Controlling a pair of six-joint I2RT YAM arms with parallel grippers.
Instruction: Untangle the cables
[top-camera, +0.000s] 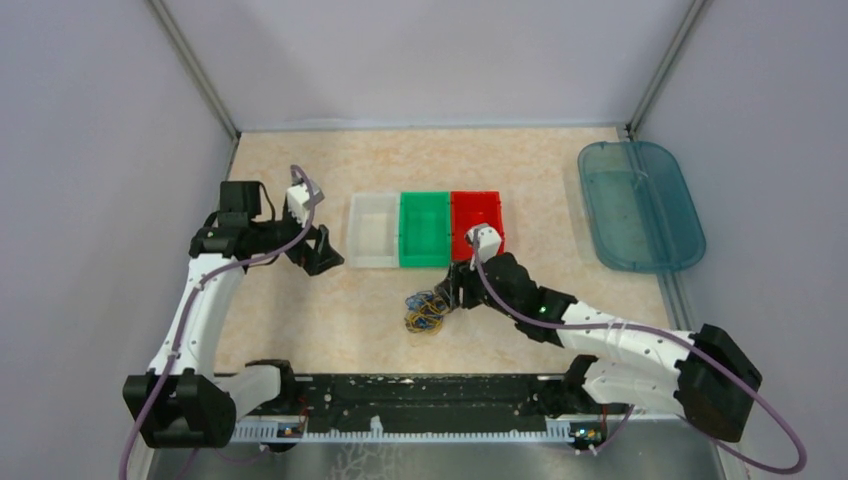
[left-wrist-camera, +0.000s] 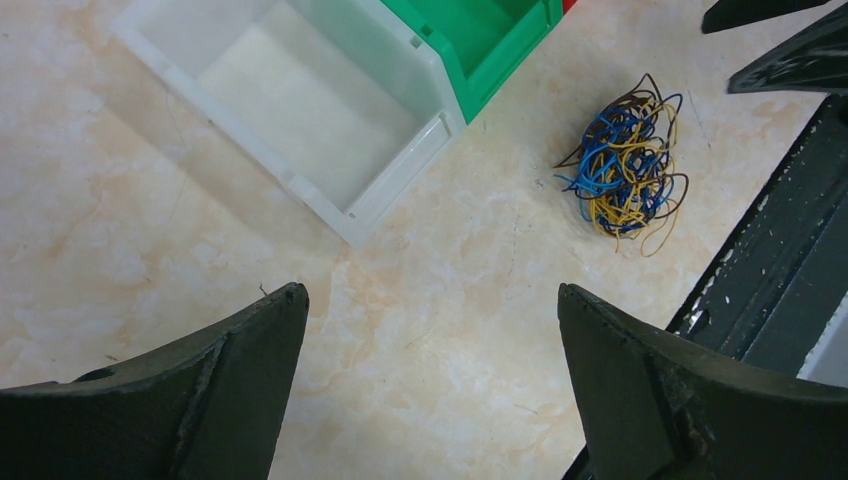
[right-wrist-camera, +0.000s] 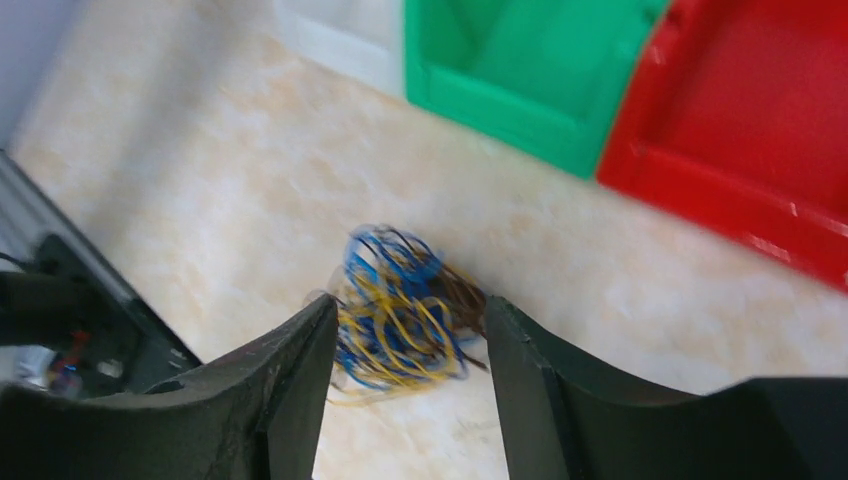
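The cables (top-camera: 426, 312) are a small tangled bundle of blue, yellow-orange and dark brown wires lying on the marbled table in front of the bins. In the right wrist view the cables (right-wrist-camera: 400, 315) sit between the tips of my right gripper (right-wrist-camera: 410, 302). Its jaws stand apart with table showing between them, and the picture is blurred. From above, my right gripper (top-camera: 452, 295) is at the bundle's right edge. My left gripper (top-camera: 318, 250) hovers wide open to the left of the bins. In its own view the left gripper (left-wrist-camera: 430, 290) holds nothing, and the cables (left-wrist-camera: 625, 170) lie well off to the upper right.
A white bin (top-camera: 372, 230), a green bin (top-camera: 424, 228) and a red bin (top-camera: 476, 222) stand in a row behind the bundle. A teal translucent tray (top-camera: 640, 205) lies at the far right. The black base rail (top-camera: 420, 395) runs along the near edge.
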